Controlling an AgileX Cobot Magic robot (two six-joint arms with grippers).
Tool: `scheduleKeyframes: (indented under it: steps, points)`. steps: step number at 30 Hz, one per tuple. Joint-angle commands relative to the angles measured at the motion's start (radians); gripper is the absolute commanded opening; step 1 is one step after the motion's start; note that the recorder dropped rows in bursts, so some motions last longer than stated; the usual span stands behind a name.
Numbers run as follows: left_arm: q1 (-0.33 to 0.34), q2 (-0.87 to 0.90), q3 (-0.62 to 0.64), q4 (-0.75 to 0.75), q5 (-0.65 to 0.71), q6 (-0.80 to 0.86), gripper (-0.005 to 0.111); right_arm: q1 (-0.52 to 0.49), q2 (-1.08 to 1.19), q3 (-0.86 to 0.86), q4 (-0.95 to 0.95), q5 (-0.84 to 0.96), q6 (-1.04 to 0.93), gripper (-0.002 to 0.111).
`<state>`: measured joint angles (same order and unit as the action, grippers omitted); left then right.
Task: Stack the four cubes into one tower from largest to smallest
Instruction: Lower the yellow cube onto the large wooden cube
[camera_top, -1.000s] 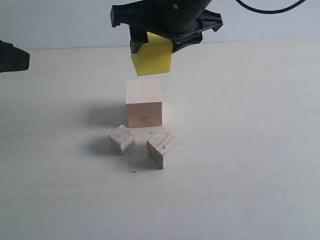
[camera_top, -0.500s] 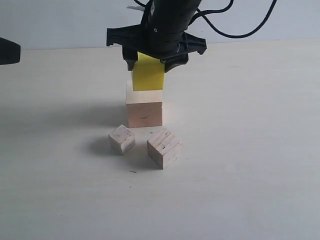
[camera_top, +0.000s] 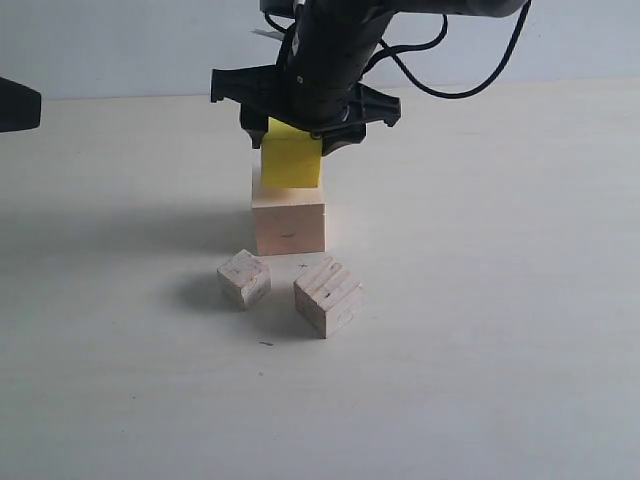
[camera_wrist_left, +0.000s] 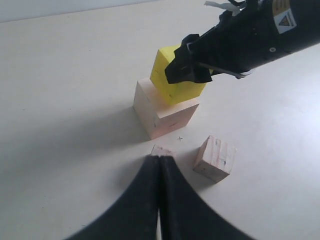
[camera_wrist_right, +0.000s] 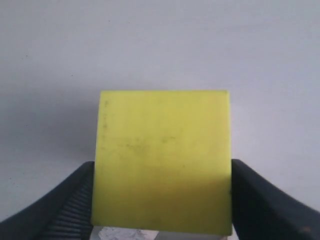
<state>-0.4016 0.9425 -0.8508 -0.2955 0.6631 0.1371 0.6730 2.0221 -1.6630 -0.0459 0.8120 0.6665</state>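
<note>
White table (camera_top: 500, 300), large pale wooden cube (camera_top: 288, 222) directly beneath the right gripper (camera_top: 295, 138), yellow cube (camera_top: 291, 165) clamped between its fingers and resting on that cube, grained wooden cube (camera_top: 328, 295) loose nearby, smallest wooden cube (camera_top: 244, 278) just beyond the left gripper (camera_wrist_left: 159, 162), fingertips pressed together, empty.

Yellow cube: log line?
right gripper: shut on yellow cube | yellow cube: on pale cube | left gripper: shut | small cubes: unstacked

Four cubes: one large pale cube (camera_top: 288, 218); one yellow cube (camera_top: 291, 163); one grained wooden cube (camera_top: 328, 296); one smallest wooden cube (camera_top: 244, 278); two grippers, the left gripper (camera_wrist_left: 159, 167) and the right gripper (camera_top: 296, 132).
</note>
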Motion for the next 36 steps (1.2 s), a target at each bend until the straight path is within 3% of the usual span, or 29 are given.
scheduleKeyframes:
  steps: [1,36]
  points:
    - [-0.007,-0.010,0.004,-0.005,0.004,0.002,0.000,0.001,-0.002,-0.008,-0.041,-0.013,0.017,0.000]
    - [-0.007,-0.011,0.004,-0.006,0.015,0.004,0.000,0.030,0.018,-0.008,-0.097,-0.030,0.058,0.000]
